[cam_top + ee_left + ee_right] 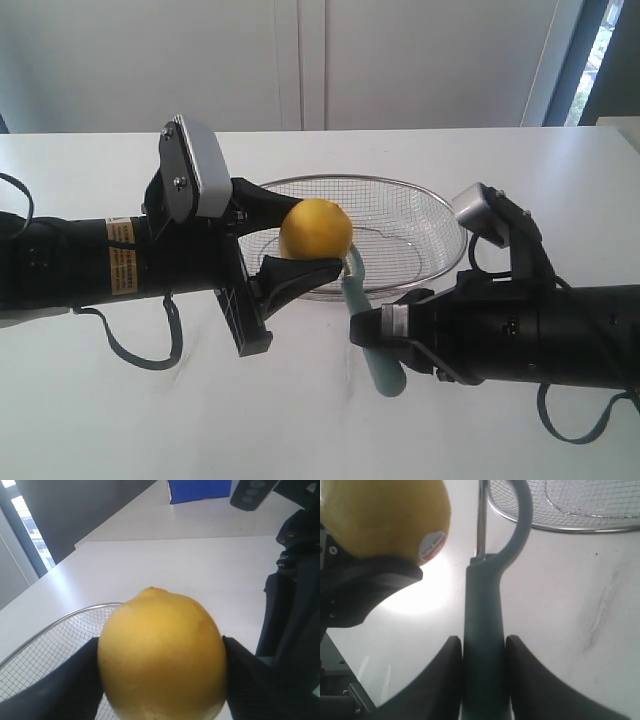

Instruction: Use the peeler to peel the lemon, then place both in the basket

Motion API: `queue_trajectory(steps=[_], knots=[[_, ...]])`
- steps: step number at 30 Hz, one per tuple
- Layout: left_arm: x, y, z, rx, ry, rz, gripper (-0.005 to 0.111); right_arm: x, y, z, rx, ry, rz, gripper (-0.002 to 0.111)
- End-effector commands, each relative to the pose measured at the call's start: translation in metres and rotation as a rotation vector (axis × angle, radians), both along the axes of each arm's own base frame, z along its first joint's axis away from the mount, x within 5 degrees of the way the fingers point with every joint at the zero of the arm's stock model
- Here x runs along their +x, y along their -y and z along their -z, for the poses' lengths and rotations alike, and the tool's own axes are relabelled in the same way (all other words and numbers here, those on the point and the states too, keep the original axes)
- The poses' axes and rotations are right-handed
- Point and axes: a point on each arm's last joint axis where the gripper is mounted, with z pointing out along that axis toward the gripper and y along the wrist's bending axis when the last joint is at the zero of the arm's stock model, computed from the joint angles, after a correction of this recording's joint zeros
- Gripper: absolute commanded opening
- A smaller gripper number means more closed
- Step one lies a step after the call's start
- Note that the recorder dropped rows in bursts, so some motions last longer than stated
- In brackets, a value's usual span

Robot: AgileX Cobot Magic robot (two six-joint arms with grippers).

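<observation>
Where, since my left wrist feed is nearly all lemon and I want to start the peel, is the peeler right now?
Observer: The right gripper holds the peeler by its handle, with fingers on both sides and its head next to the lemon.
Operator: Is the blade on the skin?
Observer: Not by the right wrist view, where a strip of table shows between the blade and the lemon.
</observation>
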Motion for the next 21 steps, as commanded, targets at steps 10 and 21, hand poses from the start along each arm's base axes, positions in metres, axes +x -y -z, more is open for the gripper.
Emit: queue_trajectory(steps=[10, 21], knots=[[-0.002, 0.001, -0.003, -0.018, 0.001, 0.01, 0.0, -0.007, 0.004, -0.022, 0.04, 0.075, 0.031, 0.0], [-0.002, 0.001, -0.004, -0.021, 0.002, 0.012, 0.0, -0.01, 0.012, -0.036, 0.031, 0.148, 0.092, 0.0]])
